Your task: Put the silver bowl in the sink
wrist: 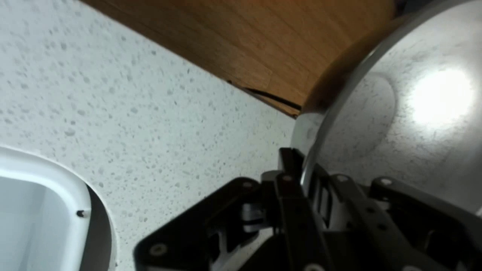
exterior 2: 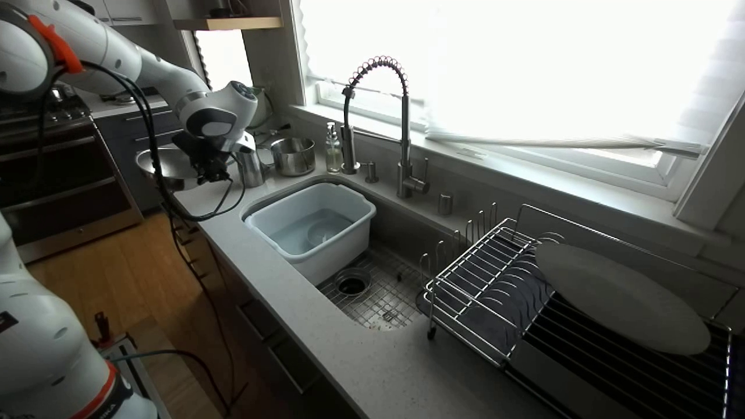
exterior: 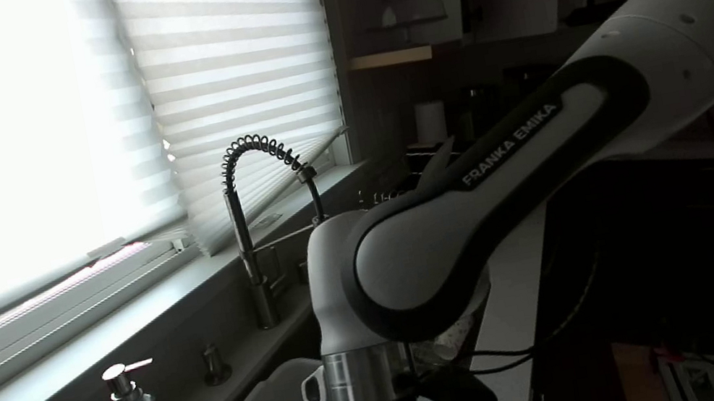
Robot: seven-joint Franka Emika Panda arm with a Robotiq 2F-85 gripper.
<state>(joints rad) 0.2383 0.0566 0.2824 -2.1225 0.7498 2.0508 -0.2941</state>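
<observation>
The silver bowl (exterior 2: 177, 169) is at the far end of the counter in an exterior view, and its shiny wall fills the right of the wrist view (wrist: 361, 124). My gripper (wrist: 305, 163) has one finger on each side of the bowl's rim, shut on it. The gripper (exterior 2: 210, 167) hides part of the bowl. The bowl overhangs the counter's edge; I cannot tell whether it is lifted. The dark grey sink (exterior 2: 397, 240) lies under the coil-spring tap (exterior 2: 405, 139). A strip of the sink (wrist: 98, 229) shows at lower left in the wrist view.
A white tub (exterior 2: 346, 250) stands in the sink's far half; the near half shows a grid and drain (exterior 2: 353, 284). A metal pitcher (exterior 2: 251, 167), a pot (exterior 2: 294, 157) and a soap bottle (exterior 2: 333, 152) stand nearby. A dish rack (exterior 2: 465, 291) holds a large plate (exterior 2: 617, 297).
</observation>
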